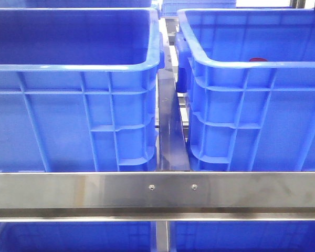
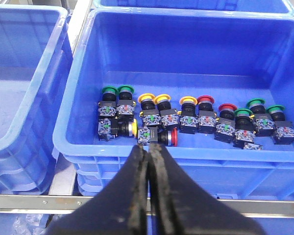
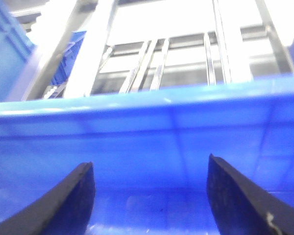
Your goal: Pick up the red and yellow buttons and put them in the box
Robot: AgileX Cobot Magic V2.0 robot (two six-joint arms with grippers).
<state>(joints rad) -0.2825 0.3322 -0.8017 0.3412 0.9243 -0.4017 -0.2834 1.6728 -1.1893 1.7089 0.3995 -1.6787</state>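
Left gripper (image 2: 148, 152) has its jaws pressed together with nothing between them, tips hovering right over the near rim of a blue crate (image 2: 186, 156). Inside that crate there's a row of pushbuttons lying on the floor: green-capped ones (image 2: 109, 90) at either end, a few yellow buttons (image 2: 146, 97) in the middle, and red buttons (image 2: 205, 100) next to those. One more red-capped unit (image 2: 172, 137) lies on its side closest to the fingertips, just past the rim. A second blue crate (image 2: 24, 98) sits beside this one, and what shows of its inside looks bare.

Right gripper (image 3: 149, 196) is spread wide, both fingers (image 3: 73, 200) well apart with only blue plastic behind them. It's down inside or right against a blue box (image 3: 186, 127), view is blurry, metal frame bars above.

Front view just shows two big blue crates side by side behind a steel rail (image 1: 157, 191), narrow gap between them. Tiny bit of red (image 1: 258, 60) peeks over the rim of the right crate (image 1: 252, 105). Only a dark bit of a gripper is visible there, at the top right corner.
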